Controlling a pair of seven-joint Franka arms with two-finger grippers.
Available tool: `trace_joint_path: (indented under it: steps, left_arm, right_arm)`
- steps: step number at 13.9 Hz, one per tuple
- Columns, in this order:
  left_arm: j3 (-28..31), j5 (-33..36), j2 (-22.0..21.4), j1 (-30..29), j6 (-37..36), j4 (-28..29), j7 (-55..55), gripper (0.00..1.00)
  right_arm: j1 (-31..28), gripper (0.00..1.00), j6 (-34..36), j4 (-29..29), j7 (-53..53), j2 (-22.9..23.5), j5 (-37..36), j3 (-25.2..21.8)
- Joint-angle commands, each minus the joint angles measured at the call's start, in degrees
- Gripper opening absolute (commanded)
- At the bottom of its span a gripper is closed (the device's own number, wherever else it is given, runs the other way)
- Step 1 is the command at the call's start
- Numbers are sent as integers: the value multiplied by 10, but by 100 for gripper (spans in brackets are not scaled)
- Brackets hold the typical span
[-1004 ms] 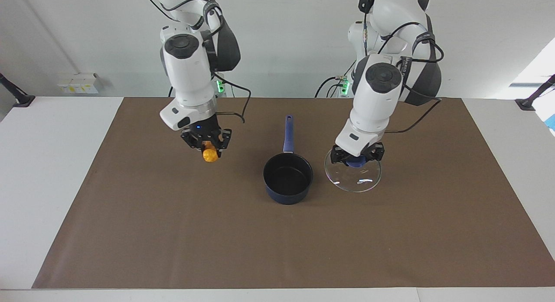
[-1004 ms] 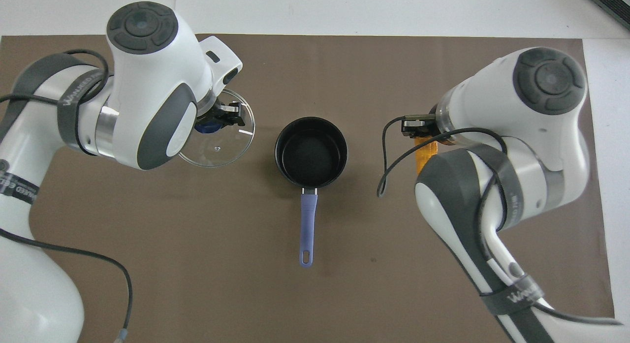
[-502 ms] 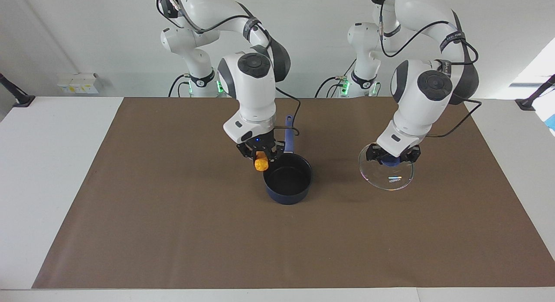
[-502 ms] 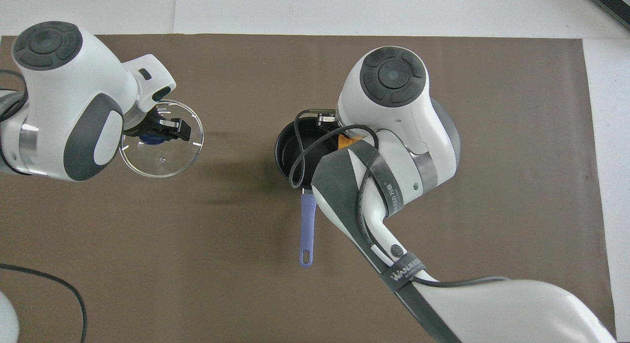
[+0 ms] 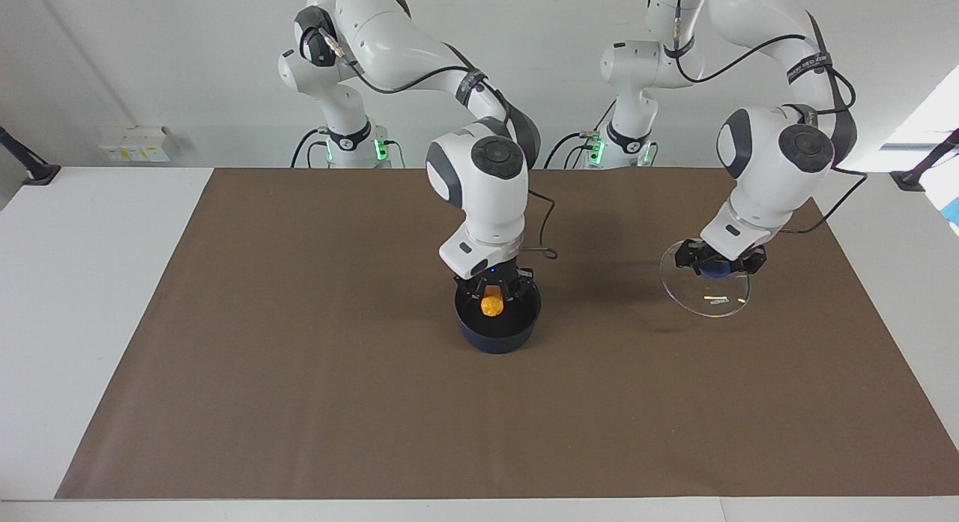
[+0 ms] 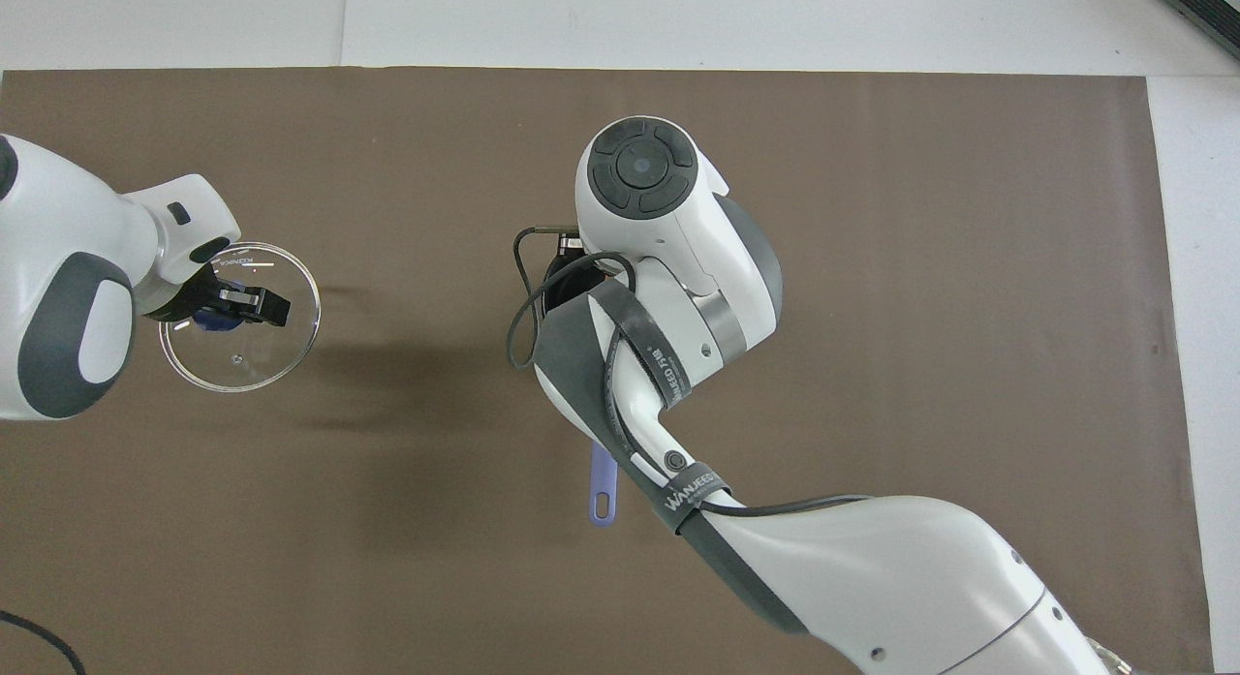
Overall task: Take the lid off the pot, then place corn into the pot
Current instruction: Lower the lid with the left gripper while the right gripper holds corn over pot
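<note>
The dark blue pot point(image 5: 496, 339) stands open in the middle of the brown mat. My right gripper point(image 5: 493, 296) is shut on the orange-yellow corn point(image 5: 491, 307) and holds it upright in the pot's mouth, about level with the rim. In the overhead view my right arm hides the corn and most of the pot; only the end of the pot's handle point(image 6: 602, 486) shows. My left gripper point(image 5: 718, 262) is shut on the blue knob point(image 5: 715, 269) of the glass lid point(image 5: 708, 299). It holds the lid in the air over the mat toward the left arm's end. The lid point(image 6: 254, 351) also shows in the overhead view under my left gripper point(image 6: 232, 307).
The brown mat point(image 5: 300, 372) covers most of the white table point(image 5: 75, 282). Small white boxes point(image 5: 135, 143) sit at the table's edge nearest the robots, at the right arm's end. Black posts point(image 5: 30, 166) stand at both ends.
My right gripper carried the corn sideways from the right arm's end to over the pot and lowered it into the mouth. My left gripper carried the lid farther toward the left arm's end.
</note>
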State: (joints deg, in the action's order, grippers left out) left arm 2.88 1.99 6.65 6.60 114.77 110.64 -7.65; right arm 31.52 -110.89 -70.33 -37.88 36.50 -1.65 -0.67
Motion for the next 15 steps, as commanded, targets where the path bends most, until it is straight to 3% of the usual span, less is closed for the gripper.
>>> trace_joint_path:
  steps: [1, 6, 9, 12, 15]
  left_arm:
    - [-6, -1, -52, -23, 39, 73, -30, 0]
    - [-5, -15, -71, -54, 88, 136, -66, 0]
    - [-5, -17, -67, -58, 153, 173, -68, 0]
    - [-5, -19, -53, -58, 209, 199, -68, 0]
    - [-6, -21, -11, -68, 261, 199, -68, 0]
  right_arm:
    - [-1, 0, -12, 18, -12, 20, -7, 1]
    - [-1, 0, -35, 10, -9, 25, -5, 1]
    - [8, 0, -49, 10, -11, 37, -7, 1]
    - [6, 0, -56, 5, -11, 35, -4, 1]
    - [4, 0, -83, -17, -6, 33, 2, 1]
